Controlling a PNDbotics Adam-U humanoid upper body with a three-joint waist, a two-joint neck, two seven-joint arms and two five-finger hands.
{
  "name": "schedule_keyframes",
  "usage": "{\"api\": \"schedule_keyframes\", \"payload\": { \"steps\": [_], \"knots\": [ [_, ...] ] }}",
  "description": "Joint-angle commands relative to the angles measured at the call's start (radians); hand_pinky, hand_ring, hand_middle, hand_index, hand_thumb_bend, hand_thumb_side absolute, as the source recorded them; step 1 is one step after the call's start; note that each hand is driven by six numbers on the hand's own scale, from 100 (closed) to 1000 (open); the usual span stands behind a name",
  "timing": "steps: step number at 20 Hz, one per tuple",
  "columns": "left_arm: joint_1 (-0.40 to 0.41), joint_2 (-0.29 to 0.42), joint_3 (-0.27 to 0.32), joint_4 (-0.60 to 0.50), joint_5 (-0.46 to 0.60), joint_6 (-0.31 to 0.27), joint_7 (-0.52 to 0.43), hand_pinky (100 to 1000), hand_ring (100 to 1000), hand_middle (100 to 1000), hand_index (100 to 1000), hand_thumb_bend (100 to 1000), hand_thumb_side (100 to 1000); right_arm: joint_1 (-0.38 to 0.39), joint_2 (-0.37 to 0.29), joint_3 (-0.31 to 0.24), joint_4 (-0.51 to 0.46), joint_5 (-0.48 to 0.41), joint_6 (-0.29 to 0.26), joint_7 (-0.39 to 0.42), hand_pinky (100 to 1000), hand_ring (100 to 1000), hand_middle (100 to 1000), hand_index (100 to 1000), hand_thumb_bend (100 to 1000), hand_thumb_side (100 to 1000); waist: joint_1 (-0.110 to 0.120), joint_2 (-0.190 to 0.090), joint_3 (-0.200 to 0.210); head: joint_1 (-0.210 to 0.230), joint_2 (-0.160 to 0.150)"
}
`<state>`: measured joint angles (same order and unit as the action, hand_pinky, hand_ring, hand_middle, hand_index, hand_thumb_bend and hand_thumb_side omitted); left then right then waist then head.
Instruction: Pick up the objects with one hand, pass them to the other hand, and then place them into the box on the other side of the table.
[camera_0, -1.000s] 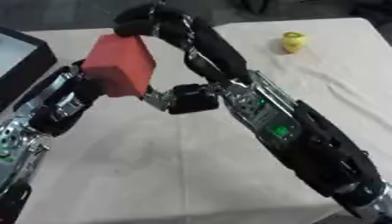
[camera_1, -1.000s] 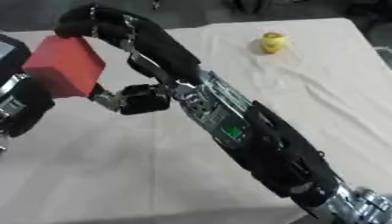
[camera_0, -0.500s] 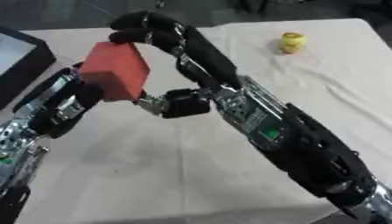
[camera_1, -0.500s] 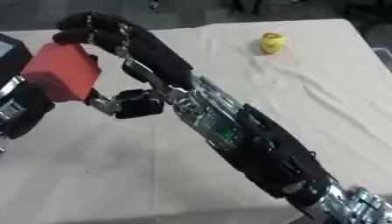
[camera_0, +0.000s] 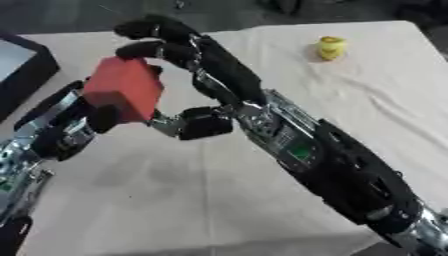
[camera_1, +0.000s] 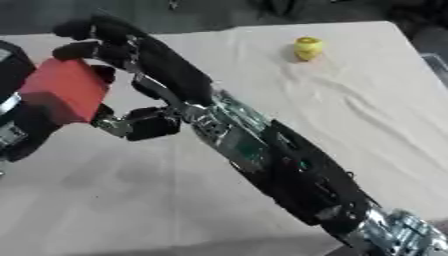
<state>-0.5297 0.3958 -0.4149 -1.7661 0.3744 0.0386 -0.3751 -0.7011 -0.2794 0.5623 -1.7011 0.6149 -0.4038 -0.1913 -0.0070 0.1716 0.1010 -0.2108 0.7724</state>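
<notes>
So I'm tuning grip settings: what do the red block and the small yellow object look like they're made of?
The red block, at the handover between left robot hand and right robot hand, looks matte, with flat faces and soft edges and no glare: possibly foam or painted wood. The yellow object on the tablecloth is rounded and slightly glossy, probably plastic, though too small to be sure.

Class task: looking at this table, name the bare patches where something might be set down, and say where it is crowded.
Free: the cloth between the right arm and the near table edge, and the far-right stretch around the yellow object. Crowded: the left middle, where the left hand and right hand meet around the red block, beside the black box.
</notes>
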Motion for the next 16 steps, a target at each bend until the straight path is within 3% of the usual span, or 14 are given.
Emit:
{"api": "schedule_keyframes", "payload": {
  "steps": [1,5,10,12,13,14,16],
  "knots": [
    [-0.025,0.001,-0.009,-0.026,0.007,0.003,0.002,753,1000,880,733,557,601,-0.018,-0.004,-0.003,-0.013,0.041,-0.011,0.001,1000,896,907,453,100,100,0.002,-0.011,0.0,-0.005,-0.002],
    [-0.026,-0.003,-0.011,-0.027,0.018,0.01,0.023,738,1000,829,677,489,578,-0.017,-0.004,-0.001,-0.016,0.096,-0.021,-0.006,1000,907,921,460,100,100,0.002,-0.013,0.0,-0.005,-0.002],
    [-0.026,-0.005,-0.012,-0.024,0.042,0.022,0.087,710,1000,716,548,233,557,-0.015,-0.005,0.001,-0.016,0.141,-0.034,-0.013,1000,915,925,497,100,100,0.001,-0.014,0.001,0.0,-0.002],
    [-0.026,-0.006,-0.011,-0.022,0.054,0.026,0.111,692,1000,650,493,109,531,-0.016,-0.006,-0.001,-0.018,0.159,-0.037,-0.017,1000,913,920,557,100,100,0.0,-0.015,0.001,0.002,-0.002],
    [-0.026,-0.005,-0.011,-0.022,0.059,0.028,0.119,688,997,632,478,100,537,-0.016,-0.007,-0.001,-0.019,0.168,-0.039,-0.018,1000,912,919,585,100,100,0.0,-0.015,0.002,0.003,-0.002],
    [-0.026,-0.005,-0.011,-0.021,0.064,0.029,0.125,685,991,623,472,100,523,-0.016,-0.008,-0.002,-0.021,0.179,-0.042,-0.018,1000,911,918,601,114,100,0.0,-0.015,0.002,0.004,-0.002],
    [-0.024,-0.002,-0.009,-0.018,0.068,0.032,0.131,677,975,602,452,100,519,-0.016,-0.011,-0.006,-0.033,0.209,-0.052,-0.015,990,899,912,673,260,100,0.001,-0.016,0.002,0.007,-0.002]
  ]
}}
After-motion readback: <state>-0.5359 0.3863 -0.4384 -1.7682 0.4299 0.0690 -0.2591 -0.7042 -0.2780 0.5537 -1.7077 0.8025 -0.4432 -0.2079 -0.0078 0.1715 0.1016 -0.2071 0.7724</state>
